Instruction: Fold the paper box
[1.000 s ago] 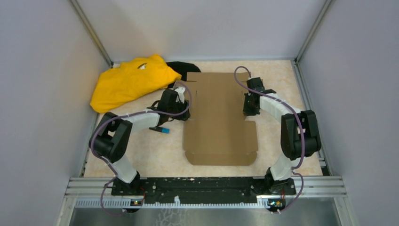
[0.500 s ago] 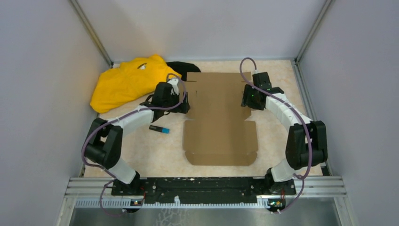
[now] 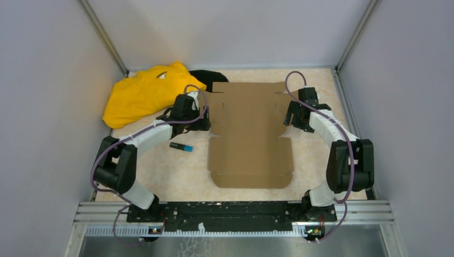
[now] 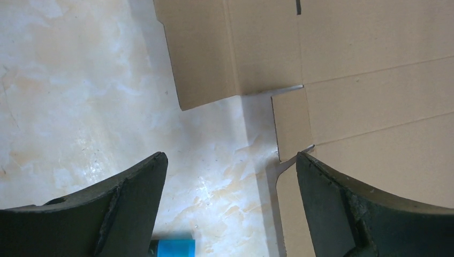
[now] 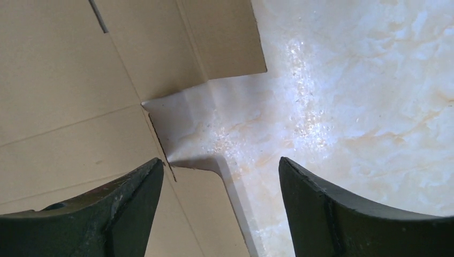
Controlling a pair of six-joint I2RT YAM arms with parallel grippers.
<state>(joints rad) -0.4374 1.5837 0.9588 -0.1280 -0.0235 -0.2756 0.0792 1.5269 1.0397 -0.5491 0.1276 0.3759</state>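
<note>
Paper box (image 3: 250, 134) is laid flat, a creased brown cardboard sheet with slits. Left gripper (image 4: 229, 160) and right gripper (image 5: 219, 163) are held open

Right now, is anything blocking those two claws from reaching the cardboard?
Nothing visible. The left gripper and right gripper hang open right at the flat paper box's side edges. The yellow cloth and blue-capped marker lie off to its left, not between.
</note>
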